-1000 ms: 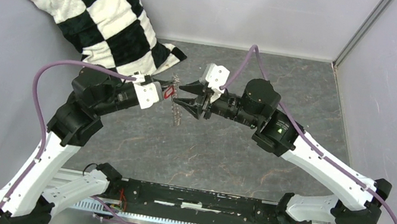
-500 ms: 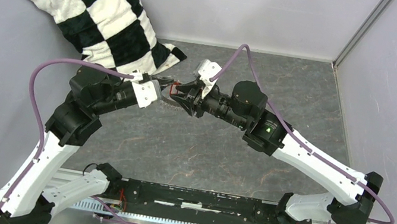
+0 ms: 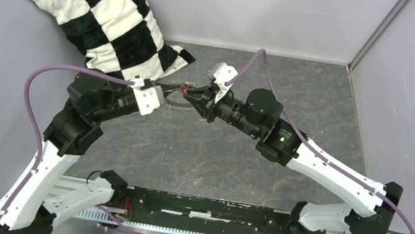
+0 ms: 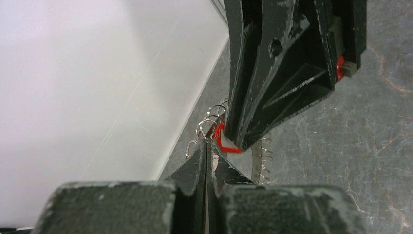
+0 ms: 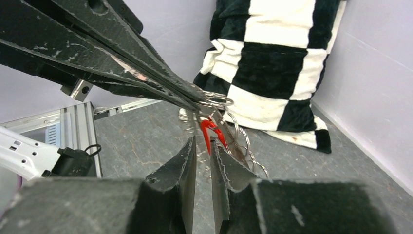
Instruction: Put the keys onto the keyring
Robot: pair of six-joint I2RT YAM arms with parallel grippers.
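Keyring [image 5: 216,101] is held in shut left hand [image 4: 207,146] above tabletop [image 3: 218,150]; key [image 5: 208,127] is bracketed by near-closed right hand [image 5: 202,141], grip not confirmed, so it should be clamped squarely before threading.

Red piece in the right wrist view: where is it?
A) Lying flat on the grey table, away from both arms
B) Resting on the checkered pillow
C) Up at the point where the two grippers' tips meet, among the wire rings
C: the red key hangs off the table among the loops of the keyring, just under the left gripper and right at the fingertips of the right gripper.
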